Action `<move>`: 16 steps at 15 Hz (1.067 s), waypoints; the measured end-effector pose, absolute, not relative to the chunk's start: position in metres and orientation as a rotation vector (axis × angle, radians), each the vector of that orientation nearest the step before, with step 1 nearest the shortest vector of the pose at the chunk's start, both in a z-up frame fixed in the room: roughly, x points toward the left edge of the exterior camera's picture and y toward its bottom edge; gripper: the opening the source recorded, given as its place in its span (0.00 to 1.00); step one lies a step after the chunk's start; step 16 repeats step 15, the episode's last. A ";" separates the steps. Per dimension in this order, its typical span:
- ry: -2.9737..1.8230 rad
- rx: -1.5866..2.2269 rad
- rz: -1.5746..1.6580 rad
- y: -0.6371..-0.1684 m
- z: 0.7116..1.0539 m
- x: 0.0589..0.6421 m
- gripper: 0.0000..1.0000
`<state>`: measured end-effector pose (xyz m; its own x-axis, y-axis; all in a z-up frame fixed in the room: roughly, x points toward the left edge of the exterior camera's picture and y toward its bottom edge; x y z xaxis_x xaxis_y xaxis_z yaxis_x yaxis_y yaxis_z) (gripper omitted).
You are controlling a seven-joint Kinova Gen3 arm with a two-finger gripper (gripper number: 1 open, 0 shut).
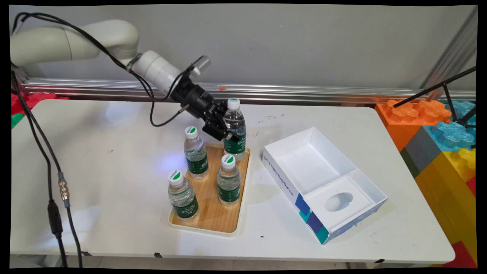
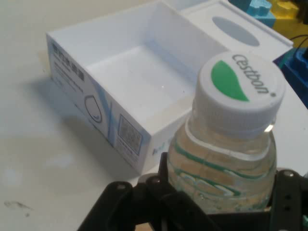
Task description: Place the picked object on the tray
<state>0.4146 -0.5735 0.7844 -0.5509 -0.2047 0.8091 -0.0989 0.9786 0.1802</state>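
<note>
I see the white table (image 1: 114, 182), then the open white box (image 1: 323, 182) right of the wooden tray (image 1: 213, 213) — three water bottles (image 1: 196, 154) stand there. My gripper (image 1: 224, 129) pinches the fourth bottle (image 1: 234, 129) at the tray's far corner — filled, weighty, smooth; mid-body grip suits.

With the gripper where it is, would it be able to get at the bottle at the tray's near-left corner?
Probably not right away. The gripper is shut on the far-right bottle, so it is occupied. The near-left bottle stands open from above on the tray, though another bottle stands between.
</note>
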 end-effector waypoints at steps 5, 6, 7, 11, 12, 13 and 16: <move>-2.168 0.205 -0.151 -0.573 0.761 0.411 0.00; -2.171 0.201 -0.150 -0.573 0.758 0.410 0.00; -2.174 0.196 -0.148 -0.573 0.755 0.409 0.00; -2.187 0.173 -0.139 -0.574 0.744 0.406 0.00; -2.189 0.168 -0.136 -0.574 0.742 0.406 1.00; -2.191 0.163 -0.135 -0.574 0.740 0.406 1.00; -2.198 0.154 -0.135 -0.573 0.737 0.406 1.00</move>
